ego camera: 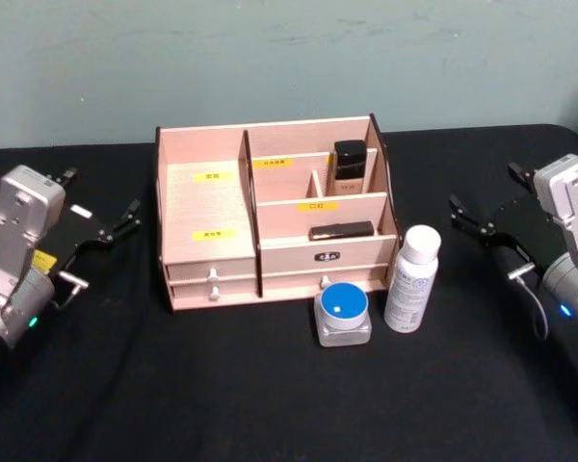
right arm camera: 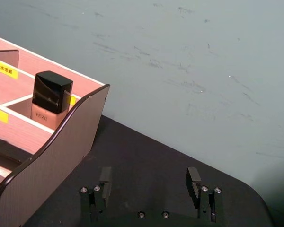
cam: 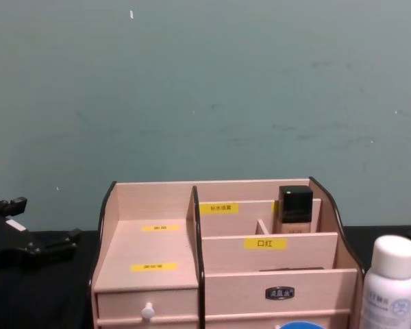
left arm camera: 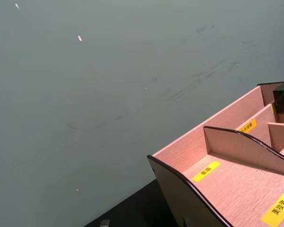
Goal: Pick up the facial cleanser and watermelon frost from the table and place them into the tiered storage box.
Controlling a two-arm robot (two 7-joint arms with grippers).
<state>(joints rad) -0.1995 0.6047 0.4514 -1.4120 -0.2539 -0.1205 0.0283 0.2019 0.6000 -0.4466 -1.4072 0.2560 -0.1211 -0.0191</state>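
Trouble could come from crowding: the tall white bottle [ego camera: 411, 279], likely the facial cleanser, stands just beside the blue-lid jar [ego camera: 343, 313], likely the watermelon frost. Both are on the table [ego camera: 222, 385] at the near right of the tiered storage box [ego camera: 204, 207], so a grab at one could tip the other. The right gripper [ego camera: 482, 188] hangs at the right and the left gripper [ego camera: 104, 191] at the left, both with fingers wide apart and empty.
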